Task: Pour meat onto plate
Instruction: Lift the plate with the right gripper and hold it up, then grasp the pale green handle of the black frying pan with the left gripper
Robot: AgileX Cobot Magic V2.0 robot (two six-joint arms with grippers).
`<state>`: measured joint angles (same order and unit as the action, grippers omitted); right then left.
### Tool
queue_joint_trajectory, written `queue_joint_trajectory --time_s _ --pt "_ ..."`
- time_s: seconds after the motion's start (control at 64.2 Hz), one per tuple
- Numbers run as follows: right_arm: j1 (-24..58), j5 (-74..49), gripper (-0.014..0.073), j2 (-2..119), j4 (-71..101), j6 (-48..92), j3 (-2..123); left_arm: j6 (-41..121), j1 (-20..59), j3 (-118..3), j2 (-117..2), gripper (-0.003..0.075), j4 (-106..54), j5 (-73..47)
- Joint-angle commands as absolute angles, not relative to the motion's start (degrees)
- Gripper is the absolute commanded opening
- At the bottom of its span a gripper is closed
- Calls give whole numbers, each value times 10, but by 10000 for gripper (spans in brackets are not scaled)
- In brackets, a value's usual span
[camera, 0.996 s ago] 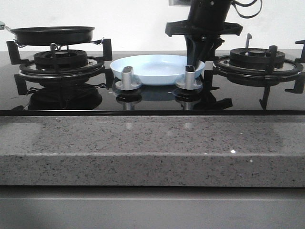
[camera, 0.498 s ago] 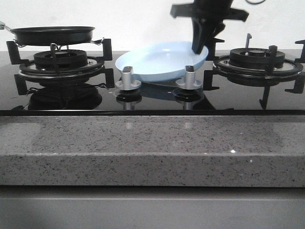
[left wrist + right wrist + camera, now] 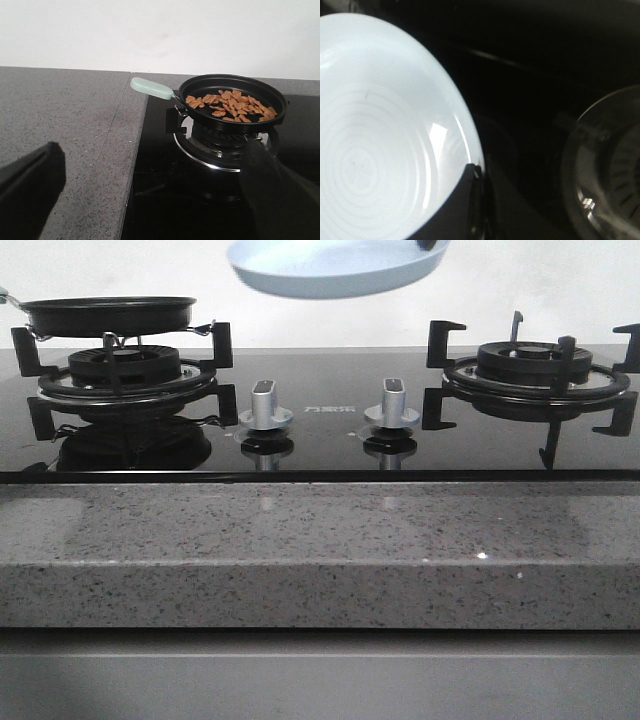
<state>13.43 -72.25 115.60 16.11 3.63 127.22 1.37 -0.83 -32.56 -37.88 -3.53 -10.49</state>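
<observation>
plate: smooth, glossy glaze | hob glass: black, mirror-glossy | counter edge: speckled grey stone | knobs: brushed metal | pan: matt black

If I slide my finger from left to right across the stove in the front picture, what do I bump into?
Frying pan on the left burner → left knob → right knob → right burner. The plate floats above the knobs.

plate: pale blue, round, empty, aloft above your hob, slightly tilted | meat: light-brown flat pieces heaped in the black pan
</observation>
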Motion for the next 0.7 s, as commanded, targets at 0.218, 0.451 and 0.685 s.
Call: queue_joint_trajectory --time_s 0.218,0.451,0.685 --pt "173 -572 -71 968 187 62 981 13 -9 -347 -380 692 -36 -55" --pt "178 -477 -71 900 199 66 839 13 -9 -347 -380 692 -36 -55" --pt "178 -478 -71 897 200 66 832 13 -9 -347 -380 692 -37 -49"
